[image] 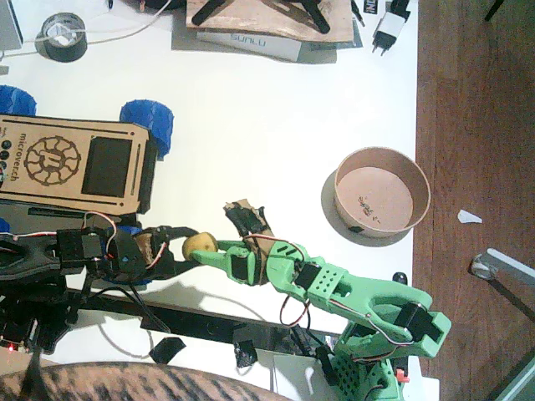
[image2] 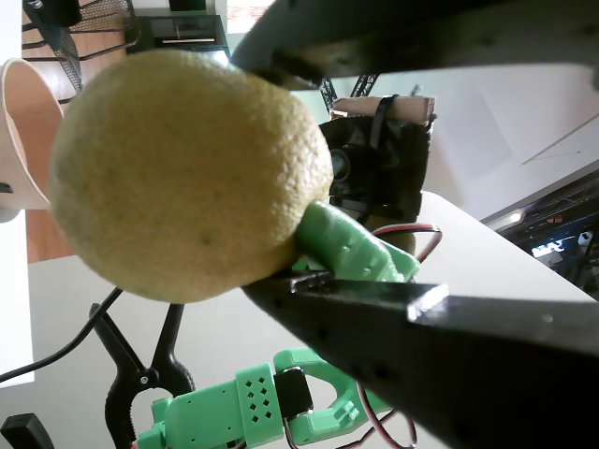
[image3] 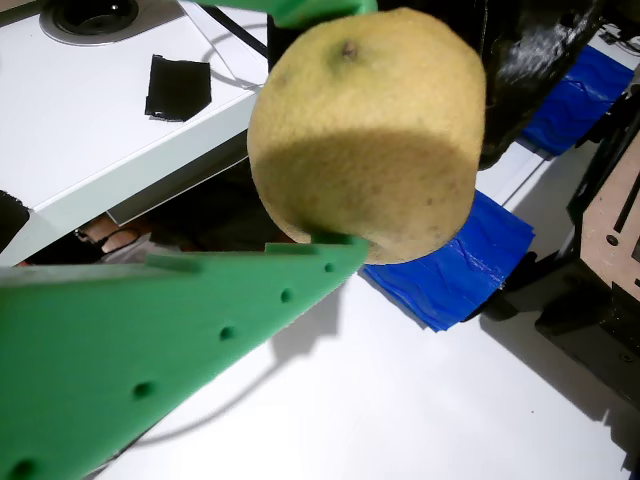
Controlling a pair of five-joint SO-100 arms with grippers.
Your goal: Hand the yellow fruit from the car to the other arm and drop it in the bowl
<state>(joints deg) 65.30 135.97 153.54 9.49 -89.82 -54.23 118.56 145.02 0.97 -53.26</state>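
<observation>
Sitting between the two claws, the small dull-yellow lemon-like fruit (image: 200, 244) hangs above the white bench (image: 267, 109), just near of the flat plywood car with blue ridged wheels (image: 79, 163). I see the left black claw (image: 177, 244) clamped on it from the left, while the right bright green claw (image: 219, 255) touches it from the right; in a wrist view one green finger (image3: 180, 340) presses its underside, the other its top, so I judge both grip it. The round tan paper bowl (image: 382, 194) lies well apart, far right.
</observation>
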